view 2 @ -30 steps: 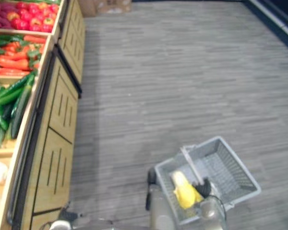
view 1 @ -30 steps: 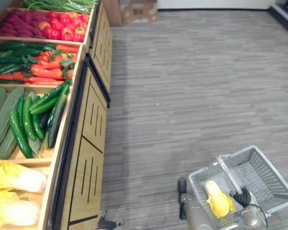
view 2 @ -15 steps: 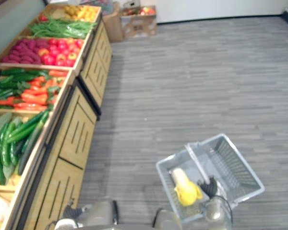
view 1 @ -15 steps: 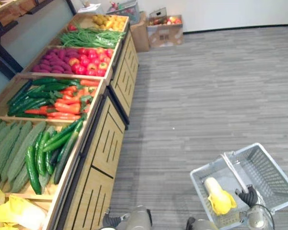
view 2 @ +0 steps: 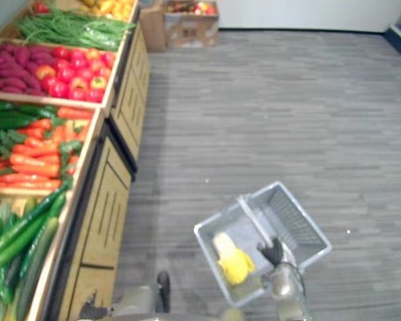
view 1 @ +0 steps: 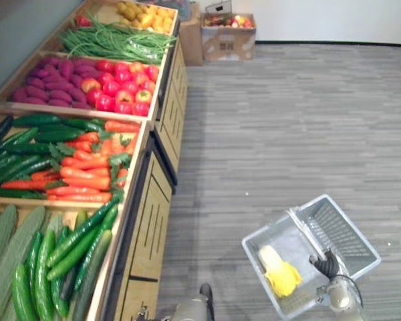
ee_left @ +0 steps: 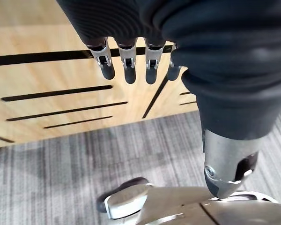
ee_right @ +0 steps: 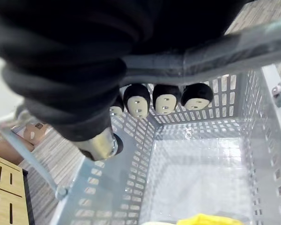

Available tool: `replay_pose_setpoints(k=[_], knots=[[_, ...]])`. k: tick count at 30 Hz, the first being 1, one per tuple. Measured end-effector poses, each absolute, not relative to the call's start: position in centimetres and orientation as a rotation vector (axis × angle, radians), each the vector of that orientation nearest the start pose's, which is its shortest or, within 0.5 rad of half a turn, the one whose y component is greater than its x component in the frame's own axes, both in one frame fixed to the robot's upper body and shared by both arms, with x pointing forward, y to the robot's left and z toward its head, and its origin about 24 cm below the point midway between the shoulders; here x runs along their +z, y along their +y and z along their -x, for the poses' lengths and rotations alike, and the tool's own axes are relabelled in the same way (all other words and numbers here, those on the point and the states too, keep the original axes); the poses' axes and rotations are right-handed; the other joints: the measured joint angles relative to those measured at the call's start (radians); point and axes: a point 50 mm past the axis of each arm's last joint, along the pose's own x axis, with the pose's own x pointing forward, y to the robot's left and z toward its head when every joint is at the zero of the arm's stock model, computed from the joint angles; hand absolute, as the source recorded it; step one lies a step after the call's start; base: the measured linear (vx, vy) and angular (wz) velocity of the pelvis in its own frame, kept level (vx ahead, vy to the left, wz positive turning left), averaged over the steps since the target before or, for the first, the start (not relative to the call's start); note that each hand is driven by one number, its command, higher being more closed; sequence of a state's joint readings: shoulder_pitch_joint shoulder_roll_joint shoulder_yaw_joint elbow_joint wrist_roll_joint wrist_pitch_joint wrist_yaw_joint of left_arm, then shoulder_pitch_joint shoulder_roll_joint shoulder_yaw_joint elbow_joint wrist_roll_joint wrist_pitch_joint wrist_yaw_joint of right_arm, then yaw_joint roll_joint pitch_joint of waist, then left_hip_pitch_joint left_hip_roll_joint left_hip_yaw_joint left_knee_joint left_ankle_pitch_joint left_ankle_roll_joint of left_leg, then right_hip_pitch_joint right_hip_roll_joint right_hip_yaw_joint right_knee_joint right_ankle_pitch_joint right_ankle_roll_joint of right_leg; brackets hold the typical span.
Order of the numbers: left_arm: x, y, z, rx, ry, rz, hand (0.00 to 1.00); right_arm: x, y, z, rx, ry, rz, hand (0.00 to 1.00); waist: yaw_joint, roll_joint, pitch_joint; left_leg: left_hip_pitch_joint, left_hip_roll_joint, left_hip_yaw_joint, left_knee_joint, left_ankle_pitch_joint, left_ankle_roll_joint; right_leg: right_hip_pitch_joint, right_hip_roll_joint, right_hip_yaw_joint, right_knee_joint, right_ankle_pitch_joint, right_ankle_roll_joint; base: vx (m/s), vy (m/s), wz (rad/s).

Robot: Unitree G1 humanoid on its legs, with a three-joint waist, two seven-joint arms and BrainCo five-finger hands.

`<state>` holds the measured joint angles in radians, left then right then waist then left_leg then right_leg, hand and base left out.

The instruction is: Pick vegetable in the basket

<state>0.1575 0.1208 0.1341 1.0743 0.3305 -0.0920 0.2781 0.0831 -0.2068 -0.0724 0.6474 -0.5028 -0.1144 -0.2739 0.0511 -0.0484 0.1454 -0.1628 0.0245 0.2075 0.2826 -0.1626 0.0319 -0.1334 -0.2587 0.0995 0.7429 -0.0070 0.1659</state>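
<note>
The grey plastic basket (view 1: 344, 227) hangs at the near right, above the grey plank floor (view 1: 287, 127). The right hand (view 1: 326, 266) is clenched around its handle (view 1: 304, 231). In the right wrist view the dark fingertips (ee_right: 166, 98) curl under the grey bar, with the basket's mesh walls below them.

The yellow vegetable (view 1: 277, 274) lies on the basket's bottom, in the half nearer the stand and left of the handle. It looks like a small leafy cabbage with a paler end, though the view is too distant to be sure. The other half of the basket holds nothing.

The left hand (ee_left: 129, 70) hangs in front of the wooden stand (view 1: 147, 227). Its fingers are relaxed and nearly straight, it grasps nothing, and it is close to the slotted front panel without touching it.

The stand runs along the left side, from near to far, with produce in separate bins:

- **Nearest bin:** dark green cucumbers (view 1: 73, 247), with long pale green gourds (view 1: 7, 247) to their left.
- **Next bin:** orange carrots (view 1: 83, 177) with leafy tops, and more dark cucumbers on their left.
- **Bin beyond:** round red fruits (view 1: 123, 97) on the right and purple tubers (view 1: 50, 77) on the left.
- **Farther on:** a heap of green beans (view 1: 113, 43).
- **Far end:** yellow produce (view 1: 144, 13).

Past the far end of the stand, a cardboard box (view 1: 227, 33) of mixed produce sits on the floor against the wall.
</note>
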Motion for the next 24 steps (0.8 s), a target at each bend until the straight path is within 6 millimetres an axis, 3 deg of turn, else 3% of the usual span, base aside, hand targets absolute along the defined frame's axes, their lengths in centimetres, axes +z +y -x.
replay_pose_setpoints(k=[1,2,3,4,6,8,11,13,15,16,17,18,19,21,23,24], knots=[[-15.9,22.5,-6.4,0.227,1.103,-0.487,0.00,-8.8,-23.6,-17.7,-0.180,0.552,0.718,1.00,-0.014,0.009,0.006,0.055,0.001,-0.006,-0.008,-0.020,0.013,-0.052,0.019,-0.004,0.150,0.028,0.010,0.29,0.217,0.16],[-15.9,22.5,-6.3,0.216,1.108,-0.494,0.00,-8.9,-23.4,-17.7,-0.179,0.551,0.713,1.00,-0.022,0.015,0.009,0.095,0.002,-0.007,-0.021,-0.028,0.019,-0.094,0.035,-0.008,0.235,0.014,-0.011,0.29,0.153,0.15],[-15.8,22.6,-6.5,0.210,1.103,-0.504,0.00,-8.8,-23.4,-17.7,-0.179,0.546,0.712,1.00,-0.024,0.022,0.014,0.148,0.001,-0.010,-0.055,-0.029,0.021,-0.140,0.059,-0.041,0.282,-0.016,-0.056,0.23,0.093,0.08],[-15.8,22.7,-6.6,0.211,1.098,-0.507,0.00,-8.8,-23.4,-17.8,-0.181,0.545,0.711,1.00,-0.025,0.026,0.016,0.173,0.002,-0.014,-0.073,-0.029,0.021,-0.156,0.068,-0.065,0.278,-0.042,-0.062,0.32,0.086,0.18],[-15.7,22.7,-7.0,0.212,1.082,-0.505,0.00,-8.8,-23.6,-17.8,-0.199,0.547,0.700,1.00,-0.039,0.031,0.020,0.226,0.001,-0.031,-0.112,-0.029,0.021,-0.191,0.085,-0.134,0.144,-0.103,-0.071,0.28,0.023,0.31],[-15.7,22.4,-7.3,0.228,1.078,-0.477,0.00,-8.7,-23.8,-17.8,-0.219,0.547,0.688,1.00,-0.046,0.030,0.022,0.250,0.002,-0.069,-0.126,-0.038,0.014,-0.193,0.088,-0.172,-0.119,-0.100,-0.068,0.24,-0.068,0.46],[-15.7,22.3,-7.5,0.242,1.075,-0.462,0.00,-8.9,-23.8,-17.6,-0.226,0.562,0.680,1.00,-0.042,0.025,0.021,0.255,0.008,-0.117,-0.116,-0.075,-0.014,-0.189,0.082,-0.127,-0.404,-0.078,-0.047,0.25,-0.168,0.46],[-15.7,22.3,-7.5,0.271,1.077,-0.438,0.00,-9.2,-23.8,-17.2,-0.257,0.585,0.651,1.00,-0.034,0.023,0.023,0.260,0.031,-0.178,-0.067,-0.145,-0.053,-0.176,0.072,-0.049,-0.571,-0.070,-0.033,0.25,-0.271,0.65],[-15.7,22.5,-7.3,0.288,1.083,-0.432,0.00,-9.6,-23.8,-16.3,-0.270,0.614,0.639,1.00,-0.022,0.009,0.019,0.270,0.042,-0.241,-0.031,-0.209,-0.087,-0.174,0.042,-0.026,-0.561,-0.054,-0.013,0.37,-0.527,0.87],[-15.7,22.2,-7.4,0.293,1.082,-0.420,0.00,-9.6,-24.2,-16.2,-0.285,0.620,0.640,1.00,-0.023,0.018,0.012,0.275,0.080,-0.297,-0.022,-0.234,-0.117,-0.184,0.060,-0.064,-0.459,-0.001,0.009,0.39,-0.612,1.35],[-15.8,22.1,-7.2,0.300,1.088,-0.410,0.00,-9.6,-24.6,-15.9,-0.302,0.627,0.637,1.00,-0.031,0.031,0.004,0.275,0.118,-0.345,-0.042,-0.237,-0.126,-0.199,0.077,-0.106,-0.387,-0.015,-0.002,0.37,-0.535,1.36],[-15.9,21.5,-7.2,0.300,1.087,-0.391,0.00,-9.6,-25.2,-15.6,-0.324,0.642,0.639,1.00,-0.023,0.058,-0.016,0.273,0.143,-0.389,-0.053,-0.212,-0.130,-0.215,0.092,-0.152,-0.335,-0.072,-0.027,0.42,-0.489,1.02],[-15.9,21.3,-7.2,0.307,1.087,-0.380,0.00,-9.5,-25.4,-15.7,-0.328,0.644,0.644,1.00,-0.018,0.068,-0.021,0.263,0.154,-0.418,-0.046,-0.181,-0.132,-0.222,0.097,-0.170,-0.300,-0.092,-0.048,0.40,-0.486,0.90],[-15.9,21.4,-7.1,0.330,1.089,-0.376,0.00,-9.1,-26.0,-16.4,-0.319,0.631,0.669,1.00,-0.019,0.065,-0.017,0.150,0.152,-0.486,0.101,-0.066,-0.125,-0.197,0.069,-0.269,-0.238,-0.160,-0.090,0.36,-0.481,1.28],[-15.9,21.4,-7.1,0.349,1.089,-0.361,0.00,-9.7,-26.2,-15.7,-0.316,0.673,0.673,1.00,-0.004,0.064,-0.013,0.081,0.166,-0.462,0.229,0.069,-0.131,-0.094,0.061,-0.356,-0.274,-0.185,-0.128,0.35,-0.471,1.23],[-15.9,21.4,-7.1,0.352,1.090,-0.356,0.00,-10.0,-26.3,-15.3,-0.316,0.691,0.673,1.00,-0.002,0.063,-0.013,0.074,0.177,-0.434,0.256,0.081,-0.135,-0.054,0.060,-0.382,-0.294,-0.189,-0.135,0.20,-0.302,0.84]])
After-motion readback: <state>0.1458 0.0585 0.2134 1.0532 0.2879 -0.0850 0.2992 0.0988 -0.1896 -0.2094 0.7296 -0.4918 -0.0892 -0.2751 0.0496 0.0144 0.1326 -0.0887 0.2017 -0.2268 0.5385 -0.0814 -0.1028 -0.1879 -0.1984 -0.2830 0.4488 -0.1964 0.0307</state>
